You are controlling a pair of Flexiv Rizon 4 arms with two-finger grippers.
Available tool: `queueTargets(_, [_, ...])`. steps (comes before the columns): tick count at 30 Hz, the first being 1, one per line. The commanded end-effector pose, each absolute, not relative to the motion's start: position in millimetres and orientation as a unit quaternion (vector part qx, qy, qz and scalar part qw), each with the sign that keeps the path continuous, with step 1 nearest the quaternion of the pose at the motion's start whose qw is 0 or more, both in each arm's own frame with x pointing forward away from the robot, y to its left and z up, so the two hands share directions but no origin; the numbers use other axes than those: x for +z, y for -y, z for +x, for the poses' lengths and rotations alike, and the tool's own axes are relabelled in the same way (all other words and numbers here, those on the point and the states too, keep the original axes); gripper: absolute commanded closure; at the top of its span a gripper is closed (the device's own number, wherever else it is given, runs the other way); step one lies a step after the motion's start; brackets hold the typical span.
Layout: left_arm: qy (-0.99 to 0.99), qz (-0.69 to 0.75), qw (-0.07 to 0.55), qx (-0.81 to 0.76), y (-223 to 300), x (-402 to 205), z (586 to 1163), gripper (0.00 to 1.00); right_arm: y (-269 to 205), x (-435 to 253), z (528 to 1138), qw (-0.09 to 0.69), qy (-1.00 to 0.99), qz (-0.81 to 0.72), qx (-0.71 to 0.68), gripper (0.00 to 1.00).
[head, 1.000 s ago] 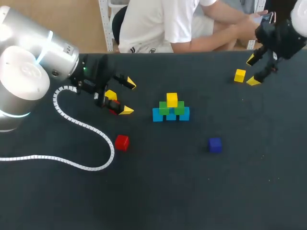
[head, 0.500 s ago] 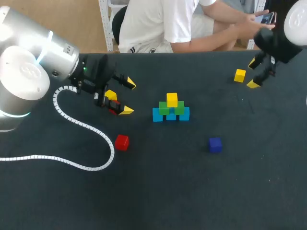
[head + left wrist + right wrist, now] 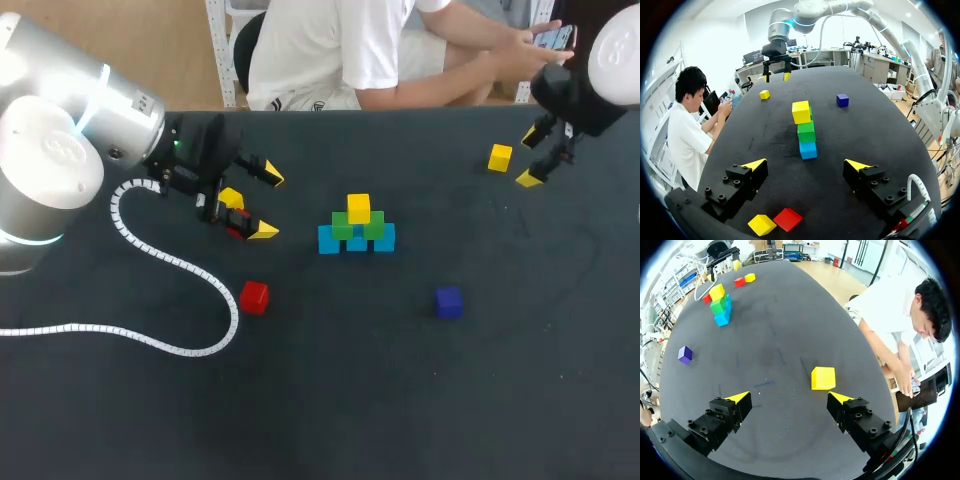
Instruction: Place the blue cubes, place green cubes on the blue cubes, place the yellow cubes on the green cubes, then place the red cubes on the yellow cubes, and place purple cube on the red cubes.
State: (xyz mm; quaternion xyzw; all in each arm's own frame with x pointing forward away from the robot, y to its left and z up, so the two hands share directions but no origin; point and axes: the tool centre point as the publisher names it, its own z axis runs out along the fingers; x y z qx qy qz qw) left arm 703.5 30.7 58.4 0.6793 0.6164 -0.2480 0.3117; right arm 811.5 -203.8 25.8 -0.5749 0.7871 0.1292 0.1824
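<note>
Yellow plastic cube (image 3: 500,157) lies on the black bench (image 3: 400,380) just ahead of my right jaws, wide open and empty, probably lined up for the pyramid (image 3: 357,225) and its yellow tier. Left jaws open, empty.

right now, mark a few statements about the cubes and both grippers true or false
1. The top cube of the stack is yellow. True.
2. The purple cube sits on the stack. False: it lies alone on the table, apart from the stack.
3. A red cube and a yellow cube lie together by the left gripper. True.
4. The right gripper is shut on a cube. False: its fingers are open, and the lone yellow cube lies on the table just ahead of them.
</note>
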Motion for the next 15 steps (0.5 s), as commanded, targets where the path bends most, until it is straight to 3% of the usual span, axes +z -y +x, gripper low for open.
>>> queueTargets(1, [-0.617,0.68,0.309,-0.248,-30.3,58.4,705.2,0.0,198.3,20.4,824.1,0.175,-0.789,-0.574,0.134,0.0])
queueTargets(15, [-0.617,0.68,0.309,-0.248,-30.3,58.4,705.2,0.0,184.0,17.8,837.7,0.147,-0.806,-0.558,0.129,0.0])
